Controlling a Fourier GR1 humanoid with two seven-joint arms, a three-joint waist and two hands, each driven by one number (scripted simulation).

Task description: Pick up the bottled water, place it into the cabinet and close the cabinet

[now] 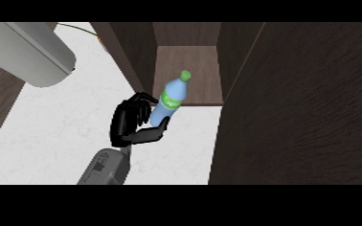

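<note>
A clear blue water bottle point(170, 103) with a green cap and green label is held tilted, its cap pointing up toward the cabinet's opening. My left hand point(134, 123) is shut on its lower part. The fingers curl in from the left and the thumb lies under the bottle's base. The dark wood cabinet point(185, 69) stands open just beyond the bottle, showing a brown inner floor. Its open door point(297, 115) fills the right side of the view. The bottle's cap overlaps the front of the cabinet floor. My right hand does not show.
A large pale grey rounded body point(39, 52) hangs in at the upper left, close to the view. White marbled counter point(56, 134) lies left of and below the hand. The cabinet's left wall point(134, 52) stands just above the fingers.
</note>
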